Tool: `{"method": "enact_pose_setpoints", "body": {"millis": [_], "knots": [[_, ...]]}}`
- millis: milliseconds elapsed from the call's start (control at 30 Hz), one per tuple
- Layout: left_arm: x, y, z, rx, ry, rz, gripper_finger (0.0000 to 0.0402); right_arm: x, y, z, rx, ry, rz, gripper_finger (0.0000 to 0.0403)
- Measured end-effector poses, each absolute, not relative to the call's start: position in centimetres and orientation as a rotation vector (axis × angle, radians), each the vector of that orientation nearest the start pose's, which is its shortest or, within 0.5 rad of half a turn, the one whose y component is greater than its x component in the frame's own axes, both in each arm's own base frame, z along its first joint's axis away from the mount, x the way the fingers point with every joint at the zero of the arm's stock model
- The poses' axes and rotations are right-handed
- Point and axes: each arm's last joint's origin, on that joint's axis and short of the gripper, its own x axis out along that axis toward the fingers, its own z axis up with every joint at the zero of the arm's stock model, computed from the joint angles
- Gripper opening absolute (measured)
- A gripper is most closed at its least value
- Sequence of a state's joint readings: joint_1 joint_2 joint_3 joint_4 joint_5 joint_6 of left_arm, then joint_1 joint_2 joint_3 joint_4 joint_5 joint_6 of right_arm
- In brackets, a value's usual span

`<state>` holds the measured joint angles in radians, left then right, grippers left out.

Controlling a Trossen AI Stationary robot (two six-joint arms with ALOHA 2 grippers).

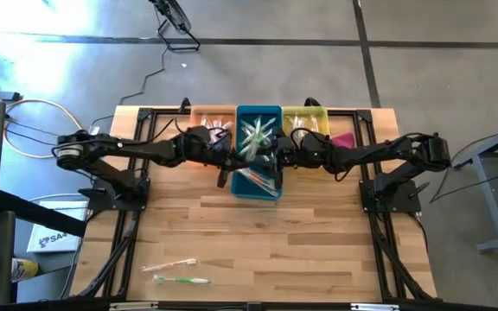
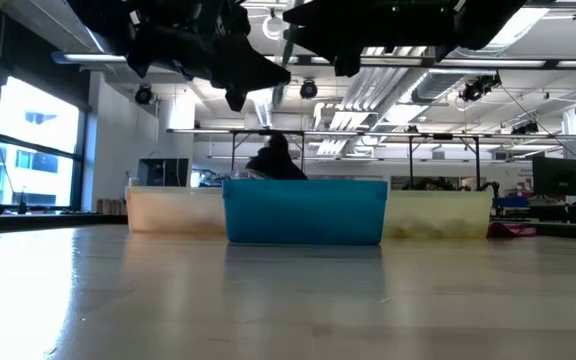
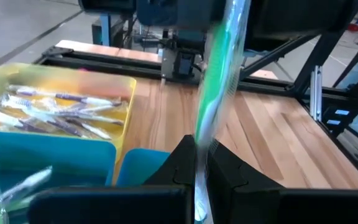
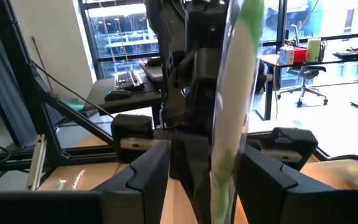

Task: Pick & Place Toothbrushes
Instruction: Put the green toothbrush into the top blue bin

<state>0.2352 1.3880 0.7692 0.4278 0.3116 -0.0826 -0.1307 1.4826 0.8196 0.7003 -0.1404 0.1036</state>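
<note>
A green toothbrush (image 3: pixel 211 93) in a clear wrapper stands nearly upright above the blue bin (image 1: pixel 258 192), with my left gripper (image 3: pixel 195 167) shut on it. My right gripper (image 4: pixel 205 180) faces it from the table's right and is open. Its fingers stand on either side of the same toothbrush (image 4: pixel 234 93), apart from it. In the high view both grippers, left (image 1: pixel 230 157) and right (image 1: pixel 277 159), meet over the blue bin. Several more toothbrushes (image 1: pixel 256 136) lie inside that bin. Two toothbrushes (image 1: pixel 173 269) lie flat on the table near its front left. My left gripper pinches the wrapped green toothbrush between its two fingers, low on the stretch that shows (image 3: pixel 199 152). The fingers come about level from the table's left and lie across it. The toothbrush rises past them, tilted a little, lifted clear of the bin.
An orange bin (image 1: pixel 213 115) stands left of the blue one, and a yellow bin (image 1: pixel 305 114) with purple toothbrushes (image 3: pixel 61 107) stands right of it. A pink cloth (image 1: pixel 343 139) lies beside the yellow bin. Bare wood (image 1: pixel 301 250) spreads across the table's near half.
</note>
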Motion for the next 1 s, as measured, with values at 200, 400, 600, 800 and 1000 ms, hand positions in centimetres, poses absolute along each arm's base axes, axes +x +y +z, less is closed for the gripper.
{"method": "enact_pose_setpoints", "body": {"millis": [200, 400, 600, 800, 1000], "knots": [[29.44, 6.13, 25.07, -0.135, 0.190, -0.070, 0.0007, 32.09, -3.85, 26.71, 0.095, -0.043, 0.000, 0.0099], [29.45, 6.09, 25.13, -0.135, 0.185, -0.079, 0.0014, 32.07, -3.88, 26.76, 0.090, -0.046, -0.003, 0.0022], [29.45, 6.11, 25.13, -0.135, 0.185, -0.074, 0.0023, 32.07, -3.88, 26.76, 0.080, -0.045, -0.003, 0.0027], [29.45, 6.13, 25.14, -0.137, 0.184, -0.065, 0.0028, 32.07, -3.88, 26.74, 0.073, -0.045, -0.004, 0.0023], [29.44, 6.17, 25.07, -0.164, 0.191, -0.052, 0.0054, 32.08, -3.87, 26.70, 0.076, -0.039, -0.002, 0.0023]]}}
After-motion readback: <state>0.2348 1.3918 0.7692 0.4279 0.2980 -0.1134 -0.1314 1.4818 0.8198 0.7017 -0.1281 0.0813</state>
